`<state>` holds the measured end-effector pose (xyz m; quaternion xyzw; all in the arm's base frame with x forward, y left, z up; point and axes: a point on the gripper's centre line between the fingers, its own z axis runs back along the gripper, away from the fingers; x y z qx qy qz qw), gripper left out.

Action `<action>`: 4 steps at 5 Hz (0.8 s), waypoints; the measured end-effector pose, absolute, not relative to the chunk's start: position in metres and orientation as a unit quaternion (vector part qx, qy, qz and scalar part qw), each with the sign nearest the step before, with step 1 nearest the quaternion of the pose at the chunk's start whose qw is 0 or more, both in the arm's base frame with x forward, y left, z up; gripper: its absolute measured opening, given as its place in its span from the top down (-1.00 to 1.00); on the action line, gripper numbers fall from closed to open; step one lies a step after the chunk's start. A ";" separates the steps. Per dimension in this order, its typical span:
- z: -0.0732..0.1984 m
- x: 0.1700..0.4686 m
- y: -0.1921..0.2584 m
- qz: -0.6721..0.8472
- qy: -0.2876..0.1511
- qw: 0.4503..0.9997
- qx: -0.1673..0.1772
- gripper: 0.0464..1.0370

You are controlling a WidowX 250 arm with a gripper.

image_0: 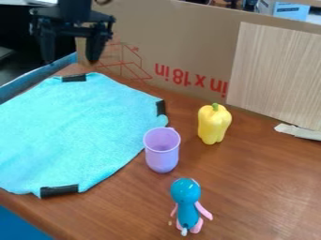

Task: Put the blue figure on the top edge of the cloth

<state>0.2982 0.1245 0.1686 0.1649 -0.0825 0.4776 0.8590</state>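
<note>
The gripper (pixel 70 49) hangs at the upper left, above the cloth's far corner, open with nothing between its two fingers. The blue figure (pixel 187 204), with pink arms and feet, is on the wooden table near the front, right of the cloth and well away from the gripper. A turquoise cloth (pixel 75 129) lies flat over the left part of the table, with black tape at several of its edges.
A purple cup (pixel 162 152) stands beside the cloth's right edge, between cloth and figure. The yellow pepper (pixel 214 124) stands behind it to the right. A cardboard wall (pixel 182 42) and a wood-grain panel (pixel 276 70) border the table's back (pixel 263 173).
</note>
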 end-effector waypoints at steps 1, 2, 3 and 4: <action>0.168 0.290 0.106 0.447 -0.100 0.880 0.127 -0.93; 0.173 0.279 0.092 0.408 -0.105 0.906 0.042 -0.93; 0.173 0.269 0.075 0.397 -0.105 0.912 0.003 -0.93; 0.166 0.259 0.049 0.393 -0.083 0.916 -0.019 -0.93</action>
